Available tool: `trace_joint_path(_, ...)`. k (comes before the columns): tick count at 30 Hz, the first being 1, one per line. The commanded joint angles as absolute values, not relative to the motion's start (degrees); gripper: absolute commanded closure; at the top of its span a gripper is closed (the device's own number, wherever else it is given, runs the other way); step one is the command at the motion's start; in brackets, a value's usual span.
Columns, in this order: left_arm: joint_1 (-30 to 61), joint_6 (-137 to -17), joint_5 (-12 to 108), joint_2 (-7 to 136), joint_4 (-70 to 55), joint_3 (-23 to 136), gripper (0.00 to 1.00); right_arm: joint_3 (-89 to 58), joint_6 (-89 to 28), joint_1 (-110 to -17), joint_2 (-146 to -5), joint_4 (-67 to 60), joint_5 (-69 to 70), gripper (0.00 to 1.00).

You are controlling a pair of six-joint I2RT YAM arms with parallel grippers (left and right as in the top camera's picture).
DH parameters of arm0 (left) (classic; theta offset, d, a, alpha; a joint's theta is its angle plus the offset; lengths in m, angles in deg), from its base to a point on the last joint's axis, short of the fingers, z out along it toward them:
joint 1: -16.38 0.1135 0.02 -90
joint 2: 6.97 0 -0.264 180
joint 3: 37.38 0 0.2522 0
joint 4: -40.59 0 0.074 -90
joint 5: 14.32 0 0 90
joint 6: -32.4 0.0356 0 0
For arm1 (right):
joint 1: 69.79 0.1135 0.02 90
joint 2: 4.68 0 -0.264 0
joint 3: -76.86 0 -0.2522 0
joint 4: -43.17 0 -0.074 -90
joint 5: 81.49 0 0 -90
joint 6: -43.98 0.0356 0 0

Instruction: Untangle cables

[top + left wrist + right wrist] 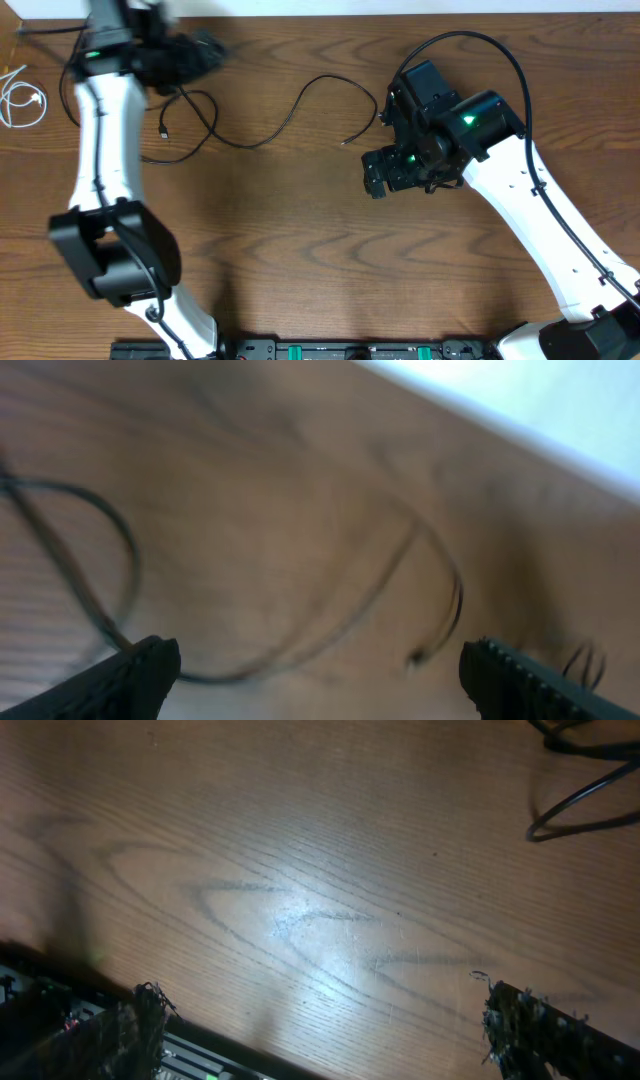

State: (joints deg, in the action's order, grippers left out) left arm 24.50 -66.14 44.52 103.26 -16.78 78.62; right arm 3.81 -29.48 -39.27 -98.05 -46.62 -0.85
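Two thin black cables lie in loose overlapping loops on the wooden table, from under my left gripper to a free plug end near the right arm. Another plug end lies beside the left arm. The white cable is coiled at the far left edge. My left gripper is blurred, open and empty above the loops. The left wrist view shows its fingers wide apart over black cable curves. My right gripper is open and empty over bare wood, right of the cables.
Black cable loops lying on the table cross the top right of the right wrist view. A black rail runs along the table's front edge. The table's far edge is close behind the left gripper.
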Motion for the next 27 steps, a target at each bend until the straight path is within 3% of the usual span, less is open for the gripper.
trace_joint_path(1, 18.6, -56.8, 51.5, 105.6, -20.2, 79.0, 0.07, 3.5, -28.7, -38.9, -98.0, -46.6, -0.8, 0.01)
trace_joint_path(11, 8.0, -53.2, 59.1, 111.4, -17.4, 79.0, 0.06, 3.5, -28.7, -38.9, -98.0, -46.6, -0.8, 0.01)
trace_joint_path(24, 6.4, -53.2, 60.3, 122.1, -14.1, 79.0, 0.07, 3.5, -28.7, -38.9, -98.0, -46.6, -0.8, 0.01)
trace_joint_path(25, 6.4, -53.2, 60.3, 122.7, -13.7, 79.0, 0.08, 3.5, -28.7, -38.9, -98.0, -46.6, -0.8, 0.01)
trace_joint_path(27, 6.3, -53.2, 60.3, 123.6, -12.9, 79.0, 0.20, 3.5, -28.7, -38.9, -98.0, -46.6, -0.9, 0.01)
